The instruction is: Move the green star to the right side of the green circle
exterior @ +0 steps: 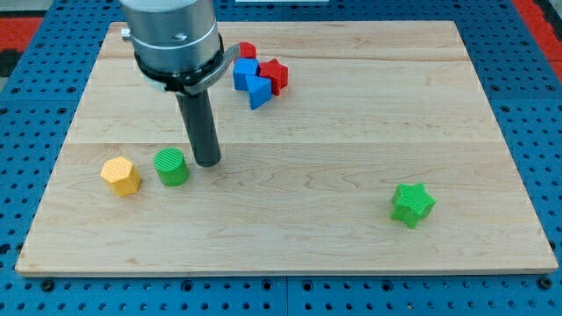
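My tip is bare, holding nothing, just right of the green circle. The green star sits far off to the view's right, a bit lower.

Yellow hexagon at left — red and blue blocks clustered at top

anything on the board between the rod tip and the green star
No. In the camera view only bare wood lies between my tip, just right of the green circle, and the green star toward the view's lower right.
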Controlling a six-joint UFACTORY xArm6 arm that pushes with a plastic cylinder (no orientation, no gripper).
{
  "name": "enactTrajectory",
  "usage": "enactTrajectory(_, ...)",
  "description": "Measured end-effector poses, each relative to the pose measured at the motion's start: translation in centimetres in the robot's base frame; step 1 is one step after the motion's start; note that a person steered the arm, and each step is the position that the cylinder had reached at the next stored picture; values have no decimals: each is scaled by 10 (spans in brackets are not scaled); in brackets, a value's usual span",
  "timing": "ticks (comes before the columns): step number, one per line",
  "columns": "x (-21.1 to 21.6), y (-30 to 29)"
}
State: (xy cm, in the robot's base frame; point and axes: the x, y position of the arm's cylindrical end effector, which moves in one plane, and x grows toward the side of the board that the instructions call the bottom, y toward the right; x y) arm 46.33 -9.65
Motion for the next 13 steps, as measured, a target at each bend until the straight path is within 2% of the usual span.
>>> enactTrajectory(1, 14, -53)
enactTrajectory(2, 9, -59)
enactTrajectory(5, 8, 219)
enactTrajectory(6, 62, 293)
enactTrajectory(7, 94, 254)
enactTrajectory(8, 49, 202)
enactTrajectory(10, 44, 48)
enactTrajectory(11, 43, 84)
enactTrajectory(12, 59, 65)
enactTrajectory(13, 84, 3)
